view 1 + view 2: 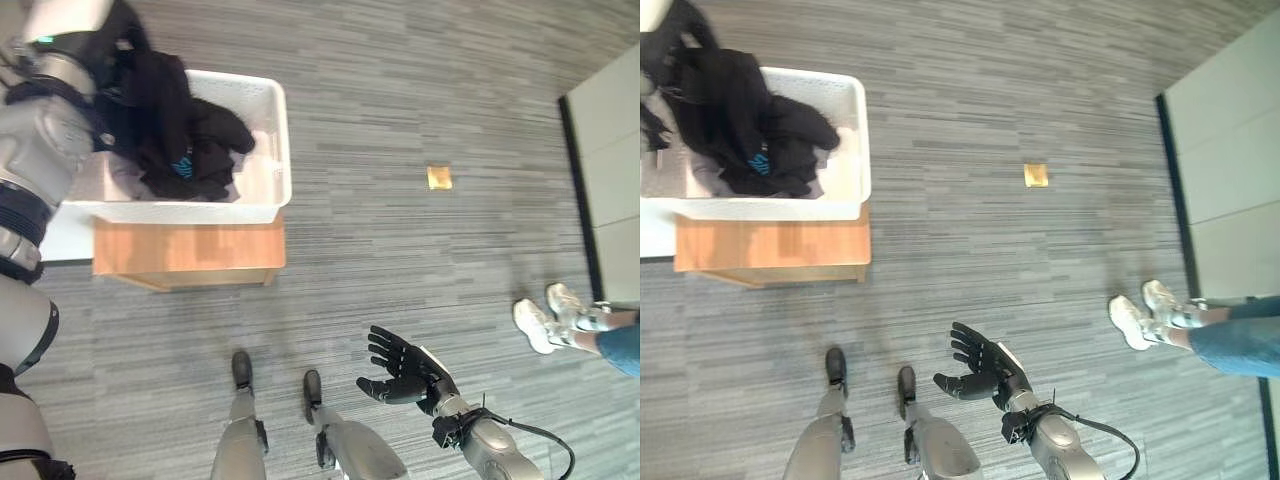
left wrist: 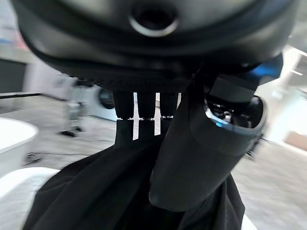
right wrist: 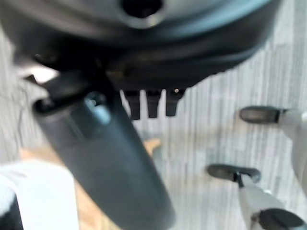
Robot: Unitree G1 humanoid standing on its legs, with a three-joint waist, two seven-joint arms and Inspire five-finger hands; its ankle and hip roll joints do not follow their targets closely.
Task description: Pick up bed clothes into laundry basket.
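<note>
On a low wooden table (image 1: 190, 255) at the robot's left stood a white laundry basket (image 1: 270, 150), and over its open top hung a black garment (image 1: 165, 120), its lower folds resting inside the basket on paler cloth (image 1: 120, 180) that lay at the bottom. Above the basket's far left side, the left hand (image 2: 192, 158) showed in its wrist view with the thumb and fingers (image 2: 139, 120) closed against the dark fabric, which bunched up between them and hung away below. Low in the head views, well apart from the basket, the right hand (image 1: 400, 375) was held over the grey carpet (image 1: 400, 80), palm inward, its fingers spread and holding nothing. Farther out on the carpet lay a small yellow-brown square (image 1: 439, 177), by itself. At the right edge of the scene stood a person, seen as white shoes (image 1: 545, 315) and a blue trouser leg (image 1: 620, 345), beside a pale panel (image 1: 610, 150) with a dark edge.
</note>
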